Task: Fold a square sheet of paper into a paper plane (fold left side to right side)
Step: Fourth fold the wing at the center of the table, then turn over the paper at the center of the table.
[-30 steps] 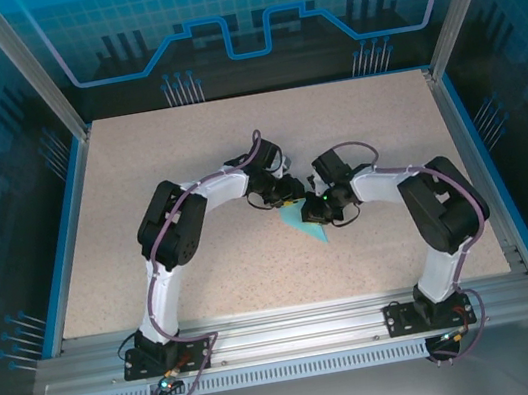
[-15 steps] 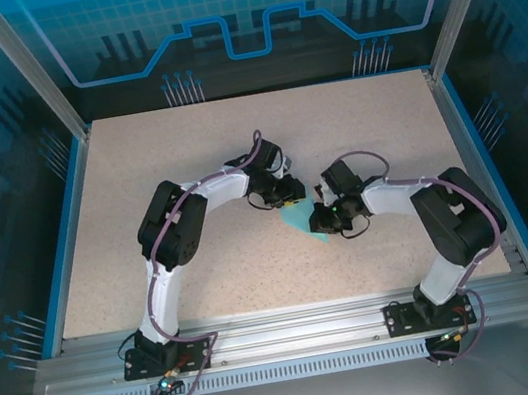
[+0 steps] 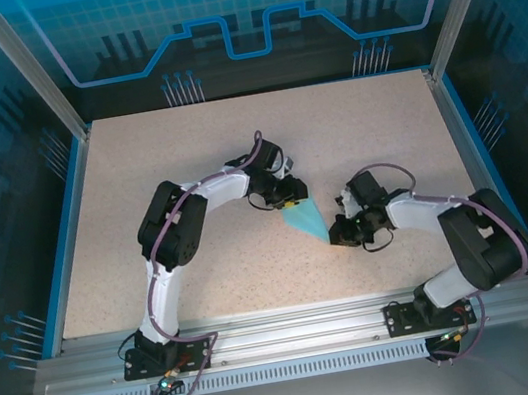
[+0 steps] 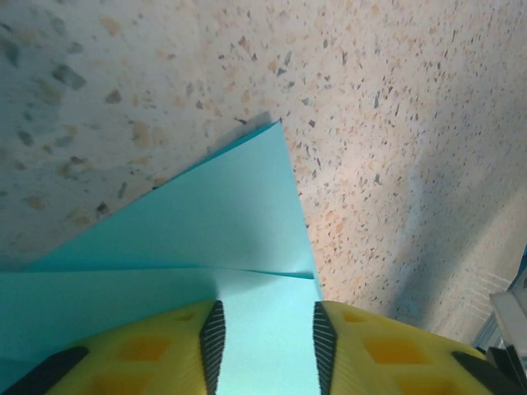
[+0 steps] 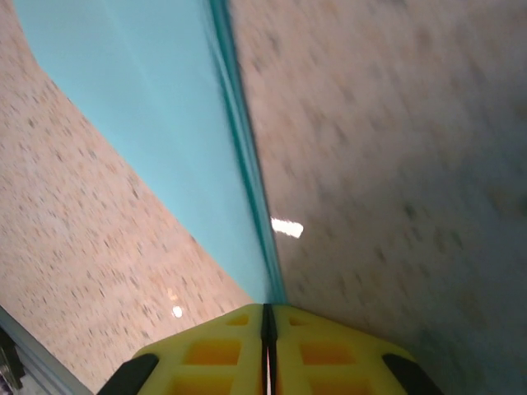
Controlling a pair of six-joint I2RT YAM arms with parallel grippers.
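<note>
Your right tool (image 3: 336, 237) has slid off the middle of the sheet of paper (image 3: 306, 219) and out toward the near right, its elbow swinging wider, so more of the light-blue paper now lies uncovered. Your left tool (image 3: 290, 196) has kept its place at the sheet's far end. The paper is folded into a narrow wedge near the centre of the speckled worktop (image 3: 185, 150), wide end under the left tool and point aimed at the right tool. From the left wrist you see its jaws spread, black pads (image 4: 212, 339) on either side of a strip of paper with a crease running across just ahead of them. From the right wrist its jaws are pressed together, and the paper's folded edge runs straight to their tips; you cannot tell whether the point is caught between them.
</note>
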